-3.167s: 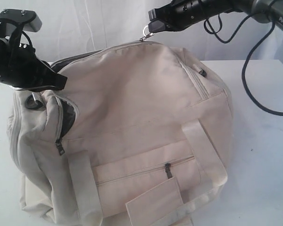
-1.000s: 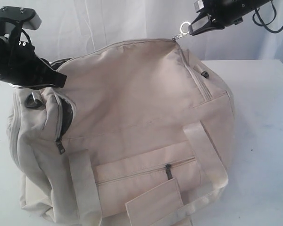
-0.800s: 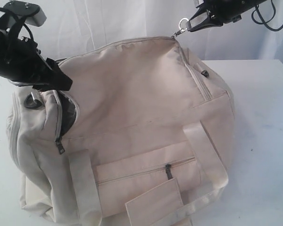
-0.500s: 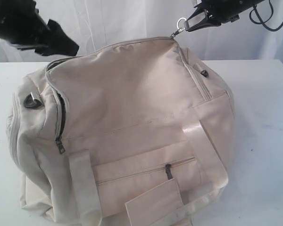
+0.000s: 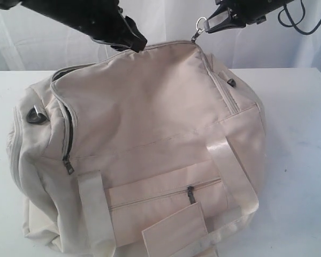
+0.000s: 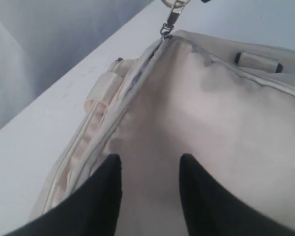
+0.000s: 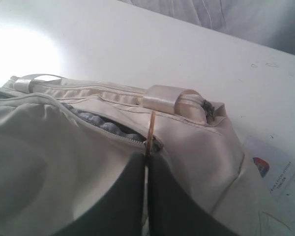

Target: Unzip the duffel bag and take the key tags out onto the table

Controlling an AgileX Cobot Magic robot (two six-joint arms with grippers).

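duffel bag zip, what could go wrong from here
1. The right gripper pinches only the thin zip pull; a skewed tug could let it slip out.
2. The left gripper hangs open above the duffel bag, not pinning it, so the bag may drag over the table instead of unzipping.
3. The key tags are not in view; the gap showing grey lining looks narrow to reach into.

Hidden / cut off
Duffel bag inside hidden exc. sliver of grey lining; bag btm cut by ext. view's lower edge; card print too small to read.
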